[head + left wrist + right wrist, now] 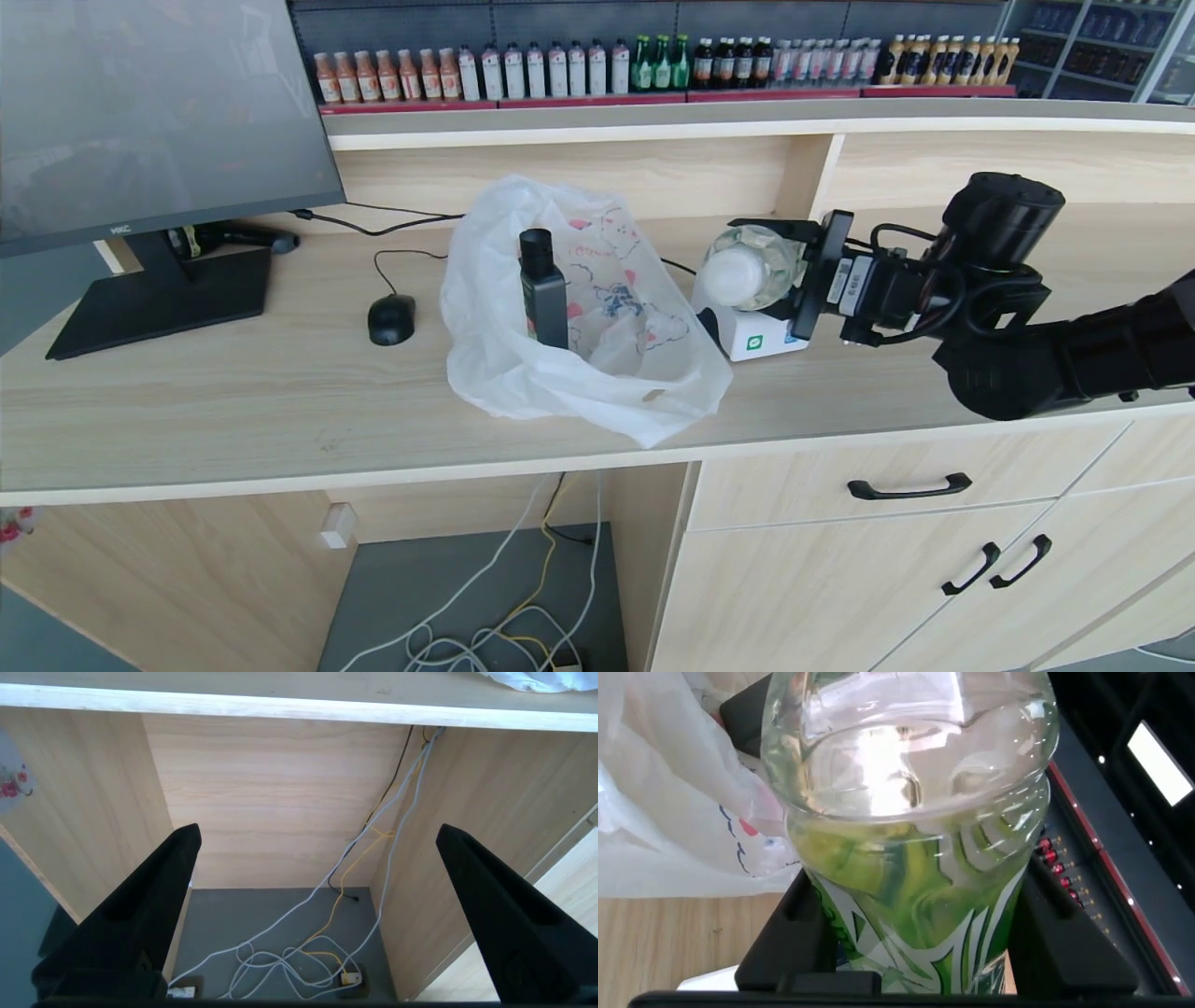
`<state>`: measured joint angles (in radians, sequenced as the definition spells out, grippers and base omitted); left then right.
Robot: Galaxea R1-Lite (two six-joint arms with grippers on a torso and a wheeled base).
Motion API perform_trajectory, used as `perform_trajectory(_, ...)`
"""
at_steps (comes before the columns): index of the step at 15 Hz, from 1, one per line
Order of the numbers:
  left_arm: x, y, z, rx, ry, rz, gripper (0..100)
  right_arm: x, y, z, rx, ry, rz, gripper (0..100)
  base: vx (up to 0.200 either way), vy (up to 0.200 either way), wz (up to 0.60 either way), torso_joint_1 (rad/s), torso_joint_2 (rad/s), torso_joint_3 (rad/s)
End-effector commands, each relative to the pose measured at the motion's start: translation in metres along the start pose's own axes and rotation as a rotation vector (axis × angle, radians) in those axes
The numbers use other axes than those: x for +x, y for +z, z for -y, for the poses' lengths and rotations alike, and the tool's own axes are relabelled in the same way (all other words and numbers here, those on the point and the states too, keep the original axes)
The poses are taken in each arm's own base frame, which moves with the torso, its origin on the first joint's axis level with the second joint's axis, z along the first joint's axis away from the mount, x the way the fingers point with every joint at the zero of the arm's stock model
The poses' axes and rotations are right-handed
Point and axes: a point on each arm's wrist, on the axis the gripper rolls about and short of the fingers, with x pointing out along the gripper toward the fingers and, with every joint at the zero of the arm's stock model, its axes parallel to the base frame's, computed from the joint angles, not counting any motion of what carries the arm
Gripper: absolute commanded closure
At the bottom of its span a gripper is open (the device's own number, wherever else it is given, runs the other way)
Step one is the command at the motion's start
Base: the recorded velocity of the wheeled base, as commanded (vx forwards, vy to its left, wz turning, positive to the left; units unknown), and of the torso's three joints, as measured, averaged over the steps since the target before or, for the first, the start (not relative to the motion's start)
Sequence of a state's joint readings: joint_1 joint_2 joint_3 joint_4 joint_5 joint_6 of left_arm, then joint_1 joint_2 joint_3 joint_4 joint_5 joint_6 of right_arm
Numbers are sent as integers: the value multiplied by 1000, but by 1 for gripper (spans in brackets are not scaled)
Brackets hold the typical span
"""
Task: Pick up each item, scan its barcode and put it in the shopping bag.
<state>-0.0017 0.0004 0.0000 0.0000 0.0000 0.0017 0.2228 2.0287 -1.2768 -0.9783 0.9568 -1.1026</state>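
My left gripper (318, 917) hangs low in front of the counter (233, 401), its two dark fingers (140, 917) spread wide apart with nothing between them. Past them I see the open space under the counter, where loose cables (308, 957) lie on the floor.

On the counter's left end a monitor (149, 112) stands on its dark base. A black mouse (391, 319) sits near it. Next comes the shopping bag (607, 373), white and thin, slumped open on the wood. A dark bottle (544, 297) stands upright inside it, toward its left side.

Just beside the bag's right edge is a small white box (761, 343). My right gripper (767, 273) is directly over that box, clamped on a clear bottle (747, 271). The bottle lies on its side in my grip, with a pale rounded end pointing toward the bag and the camera. One finger runs along its upper side and the other along its underside. In the right wrist view, the bottle (915, 812) sits squarely between my fingers (789, 938). Its green label is down in the grip and its clear part reaches beyond the fingertips. The bag's plastic is close alongside. I cannot tell whether the bottle touches the box beneath it. It is outside the bag, just to its right.
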Motion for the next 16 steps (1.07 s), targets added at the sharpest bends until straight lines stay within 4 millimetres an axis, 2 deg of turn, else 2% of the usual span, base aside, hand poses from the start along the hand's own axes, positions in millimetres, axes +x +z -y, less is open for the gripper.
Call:
perform_trajectory(1,0,0,0,0,0,0,0,-2,10,9,-6,-14,7,100,0,0,0,0,0,0)
perform_trajectory(6,0,0,0,0,0,0,0,-11,40,38,54,-102,-28,100,0,0,0,0,0,0)
perform_trajectory(13,0,0,0,0,0,0,0,-37,88,64,243,-277,-66,100,0,0,0,0,0,0)
perform_trajectory(16,0,0,0,0,0,0,0,-47,103,71,315,-322,-68,100,0,0,0,0,0,0)
